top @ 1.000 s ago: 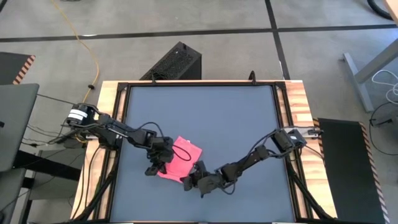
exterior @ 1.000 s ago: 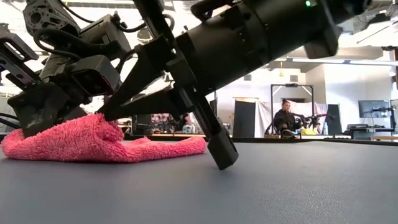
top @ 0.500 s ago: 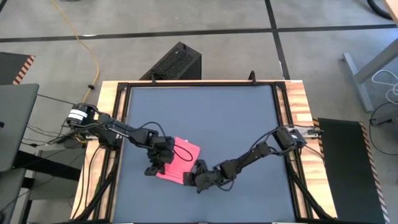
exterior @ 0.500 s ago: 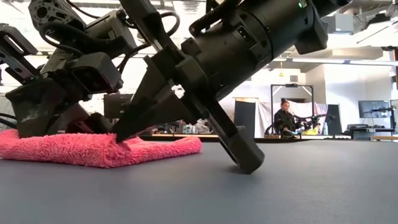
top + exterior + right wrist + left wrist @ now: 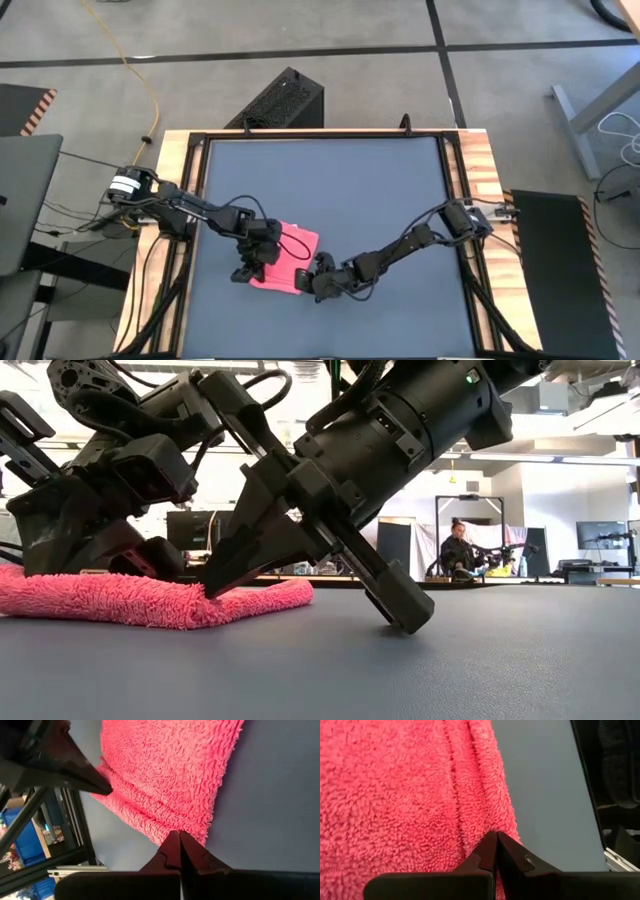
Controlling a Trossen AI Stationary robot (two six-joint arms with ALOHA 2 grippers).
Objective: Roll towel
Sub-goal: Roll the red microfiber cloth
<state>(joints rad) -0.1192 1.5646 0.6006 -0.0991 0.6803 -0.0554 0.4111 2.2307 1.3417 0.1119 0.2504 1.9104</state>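
Since a second ago the raised hump in the towel [image 5: 150, 602] has dropped flat, and the right pincer [image 5: 303, 282] has come down to the table, closer onto the cloth.

Left of centre in the overhead frame, the left pincer [image 5: 262, 262] sits on the towel's left edge. Dark surface [image 5: 330, 190] lies bare across the whole upper half and to the right, and a narrower bare band runs between the cloth and the surface's left rail and lower rim.

The towel is a fluffy pink-red patch lying low, slightly tilted, in the lower-left part of the overhead frame; seen from table height it is a thin flat layer with a doubled, thicker lip along its near edge. A fold ridge runs through the pile in the left wrist view.

The left pincer's jaws are pressed together, tips down on the cloth's border, nipping pile at most. To its right, the right pincer's jaws are likewise pressed together, tips at the towel's lower right edge against the doubled lip; whether cloth is caught between them cannot be told.
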